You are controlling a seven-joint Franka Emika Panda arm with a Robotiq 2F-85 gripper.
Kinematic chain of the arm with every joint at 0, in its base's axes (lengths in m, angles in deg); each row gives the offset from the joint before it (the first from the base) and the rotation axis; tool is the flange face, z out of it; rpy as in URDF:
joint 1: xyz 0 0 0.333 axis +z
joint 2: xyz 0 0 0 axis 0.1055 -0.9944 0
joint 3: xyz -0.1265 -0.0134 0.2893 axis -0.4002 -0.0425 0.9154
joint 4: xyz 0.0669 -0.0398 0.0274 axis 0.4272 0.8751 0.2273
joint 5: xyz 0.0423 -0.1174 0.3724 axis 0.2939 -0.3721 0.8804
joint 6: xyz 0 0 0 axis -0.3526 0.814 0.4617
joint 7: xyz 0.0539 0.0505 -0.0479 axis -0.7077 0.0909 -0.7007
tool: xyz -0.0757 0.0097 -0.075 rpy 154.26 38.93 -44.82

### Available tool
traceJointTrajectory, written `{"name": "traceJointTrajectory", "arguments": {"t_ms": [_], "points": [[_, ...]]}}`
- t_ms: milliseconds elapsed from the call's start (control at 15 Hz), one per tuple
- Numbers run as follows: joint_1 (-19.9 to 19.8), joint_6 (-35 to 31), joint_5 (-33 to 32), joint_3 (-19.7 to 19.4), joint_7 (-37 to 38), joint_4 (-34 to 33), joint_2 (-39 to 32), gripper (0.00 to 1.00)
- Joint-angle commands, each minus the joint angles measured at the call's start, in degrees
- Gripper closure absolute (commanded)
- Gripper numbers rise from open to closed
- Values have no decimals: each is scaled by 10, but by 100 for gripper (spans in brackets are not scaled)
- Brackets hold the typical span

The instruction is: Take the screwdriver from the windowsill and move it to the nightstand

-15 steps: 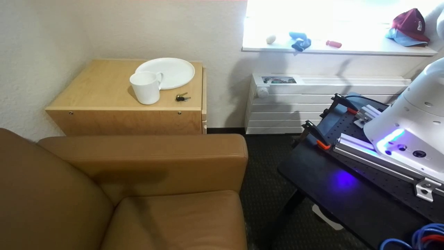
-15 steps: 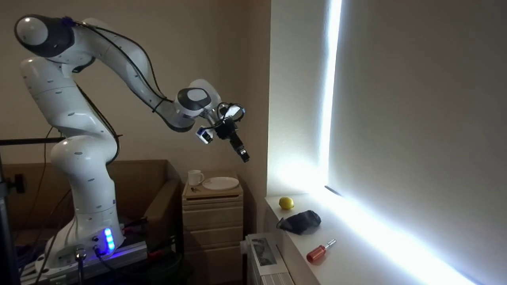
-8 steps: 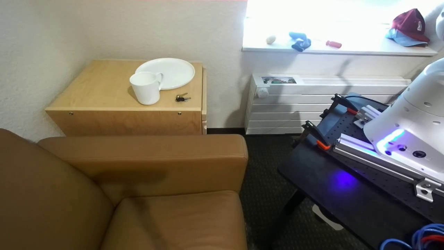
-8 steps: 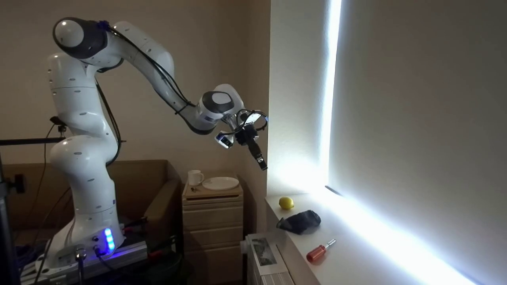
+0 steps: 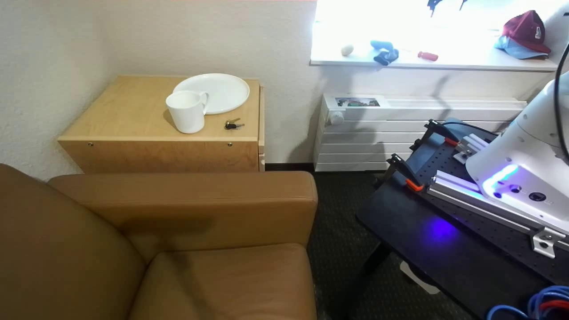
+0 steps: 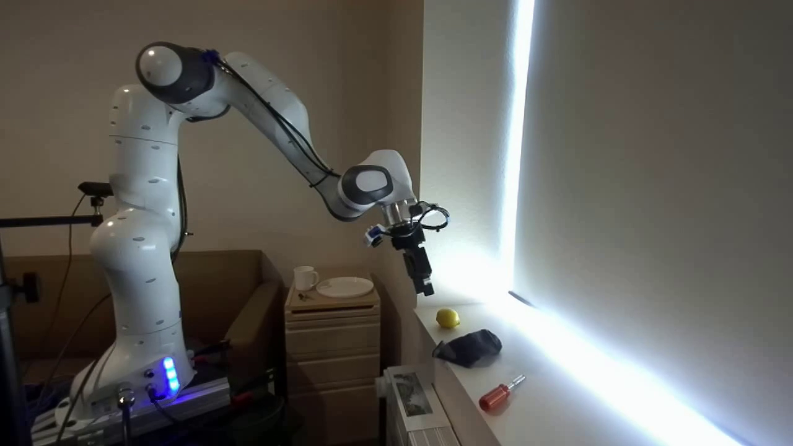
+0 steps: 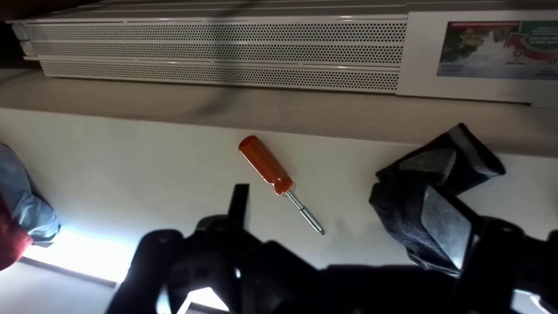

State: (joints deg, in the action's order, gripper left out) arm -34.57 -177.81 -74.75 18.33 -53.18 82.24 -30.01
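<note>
The screwdriver has a red handle and metal shaft. It lies on the white windowsill (image 5: 471, 61) in both exterior views (image 5: 428, 56) (image 6: 495, 397), and it shows in the wrist view (image 7: 267, 164) on the bare sill (image 7: 130, 170). My gripper is open and empty, its fingers spread wide in the wrist view (image 7: 342, 205). It hangs above the sill, pointing down, in an exterior view (image 6: 425, 288). Its fingertips also show at the top edge of an exterior view (image 5: 447, 4). The wooden nightstand (image 5: 129, 106) stands beyond the sill in an exterior view (image 6: 332, 341).
A mug (image 5: 186, 113), a plate (image 5: 226, 91) and keys (image 5: 233, 125) are on the nightstand. A lemon (image 6: 448, 318) and dark cloth (image 6: 469, 348) lie on the sill; caps (image 5: 525, 35) stand at its end. A radiator (image 5: 422, 129) is below. A brown couch (image 5: 186, 191) adjoins the nightstand.
My arm has swung toward the windowsill and lowered. The gripper has tilted to point more downward, and its fingertips have entered the top of an exterior view. The screwdriver has not moved.
</note>
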Motion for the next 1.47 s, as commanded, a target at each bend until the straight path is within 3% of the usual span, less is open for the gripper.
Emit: {"name": "traceJointTrajectory", "arguments": {"t_ms": [0,133,200,333,533,667,1000,1133,1200,1267,1333,1400], "points": [[26,61,1,-55,-17,-148,-130,0],[43,47,-35,-98,48,-219,-197,0],[43,39,-2,-85,2,-140,-129,0],[49,39,-11,-105,25,-195,-180,0],[53,39,-10,-108,31,-217,-202,0],[11,39,41,-61,-90,-225,-209,0],[-125,118,152,82,-299,-354,-292,0],[-117,178,177,62,-374,-419,-340,0],[-108,216,158,48,-372,-451,-363,0],[-78,225,120,8,-311,-482,-390,0],[-98,183,155,35,-342,-408,-336,0],[-90,196,142,22,-330,-434,-358,0]]}}
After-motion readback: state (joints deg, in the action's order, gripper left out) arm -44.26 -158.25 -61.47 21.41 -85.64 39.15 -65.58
